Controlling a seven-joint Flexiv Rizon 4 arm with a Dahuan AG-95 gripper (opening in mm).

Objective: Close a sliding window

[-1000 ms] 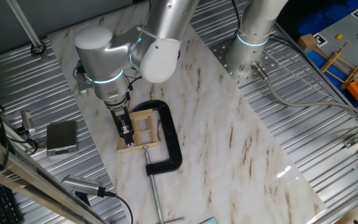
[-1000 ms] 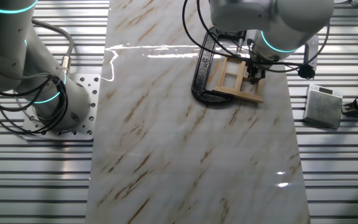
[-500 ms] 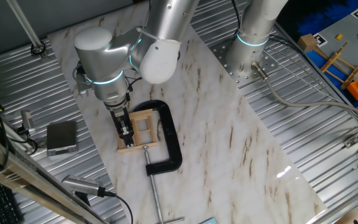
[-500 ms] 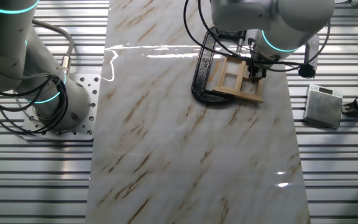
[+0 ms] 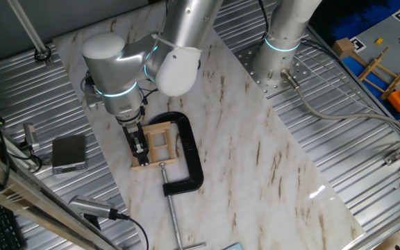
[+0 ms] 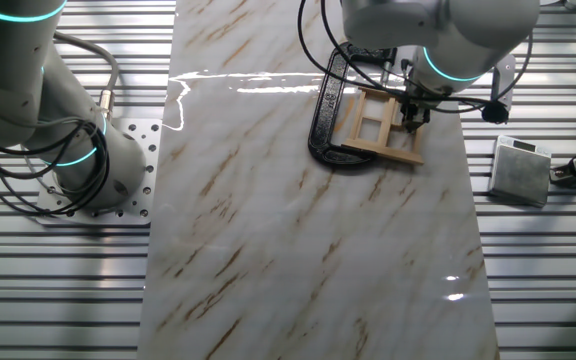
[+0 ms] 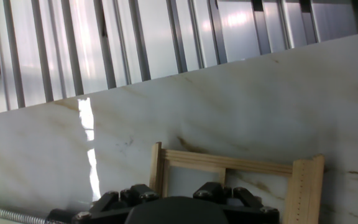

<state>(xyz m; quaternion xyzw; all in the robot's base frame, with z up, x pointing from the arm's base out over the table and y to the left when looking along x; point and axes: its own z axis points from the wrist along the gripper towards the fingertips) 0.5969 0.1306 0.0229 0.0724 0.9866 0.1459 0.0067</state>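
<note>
In one fixed view, the small square light-wood sliding window lies flat on the white marble-patterned bench, held inside the jaw of a black metal C-clamp. The black two-finger tool points down onto the window's edge farthest from the clamp's spine; whether it is spread or pressed together cannot be told here.

In the other fixed view, the tool again sits at the window's outer edge, opposite the clamp. The finger tips are hidden by the wrist, so contact is likely but not confirmed.

In the hand view, the window's frame and one crossbar show just beyond the tool body; the black finger pads show at the bottom.

Judgement: the tool is placed for the push, but the views do not settle whether the sash is shut, so the closing appears unfinished.
</note>
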